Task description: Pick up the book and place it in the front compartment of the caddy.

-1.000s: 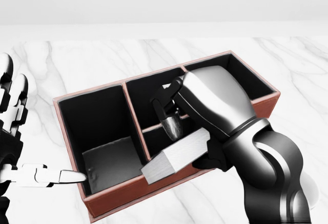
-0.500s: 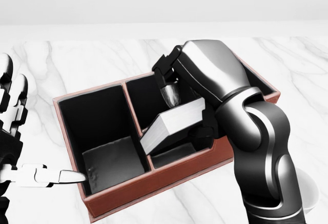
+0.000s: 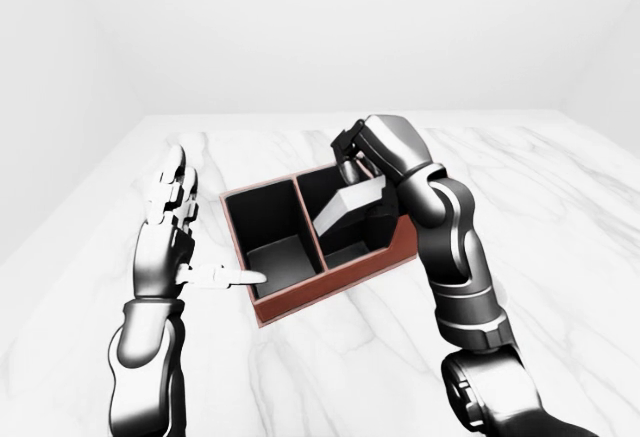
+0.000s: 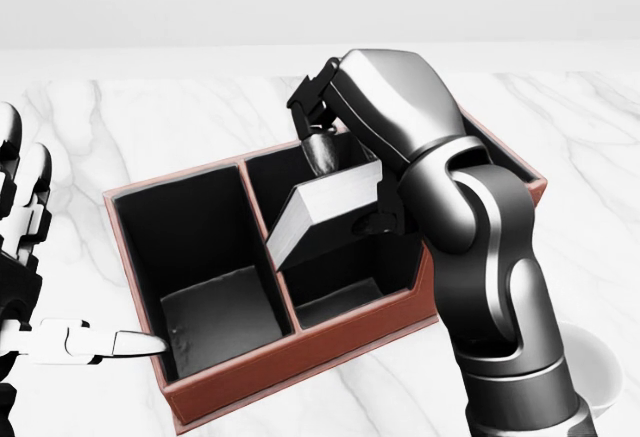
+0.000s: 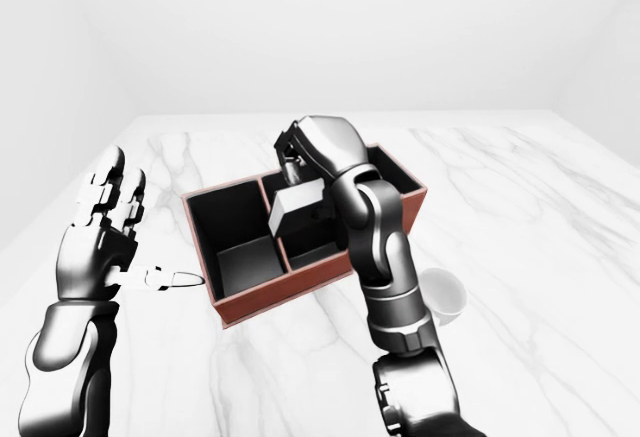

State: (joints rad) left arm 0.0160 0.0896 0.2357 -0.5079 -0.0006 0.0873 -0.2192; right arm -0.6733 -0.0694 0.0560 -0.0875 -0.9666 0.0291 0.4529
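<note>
Book (image 4: 325, 209) gripped in right hand (image 4: 345, 127), fingers clenched round its upper end. Tilted steeply, lower corner dipping into the caddy (image 4: 300, 357), over the small compartment nearest the top of the head view, in the middle column. Not seated yet: most of the book above the rim, no visible contact with the compartment floor.

Change over the last second: book lifted from low across the near wall, swung up and toward the top of the head view, now angled nose-down inside the walls instead of lying across the rim. Right forearm (image 4: 480, 257) rotated more upright to match. Reads as alignment done, insertion under way.

Left hand (image 4: 30, 257) at the left edge of the head view, fingers spread, holding nothing; one white finger (image 4: 110, 342) pointing at the caddy's lower left corner, just touching or just short, cannot tell. Unchanged across the frames.

White bowl-like object (image 5: 440, 292) on the marble table (image 4: 150, 127) just right of the right arm, well clear of the caddy.

Judgement: remaining steps are lowering straight down and releasing. Risk: book edge catching the divider (image 4: 265, 247) between compartments.
</note>
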